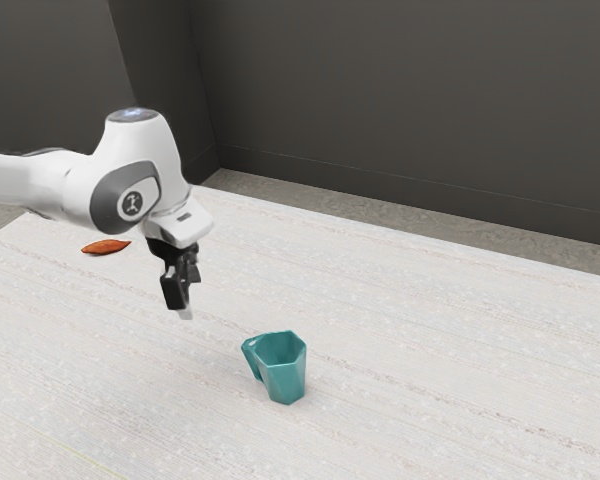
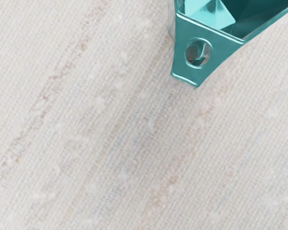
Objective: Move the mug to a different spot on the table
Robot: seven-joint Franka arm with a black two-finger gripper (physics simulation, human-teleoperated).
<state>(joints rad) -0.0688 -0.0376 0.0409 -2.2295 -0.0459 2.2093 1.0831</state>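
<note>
A teal faceted mug [image 1: 279, 366] stands upright on the pale table [image 1: 430, 330], its handle [image 1: 250, 357] turned toward the exterior view's left. My gripper [image 1: 179, 300] hangs above the table, up and to the left of the mug and well apart from it. Its black fingers point down, open, with nothing between them. In the wrist view the mug's handle [image 2: 196, 60], with its round hole, and part of the rim [image 2: 216, 31] sit off to one side of my hand, over bare tabletop.
A small flat orange object [image 1: 106, 246] lies on the table behind the arm, at the exterior view's left. The table's far edge [image 1: 400, 215] meets a grey floor and dark walls. Open tabletop stretches to the mug's right and front.
</note>
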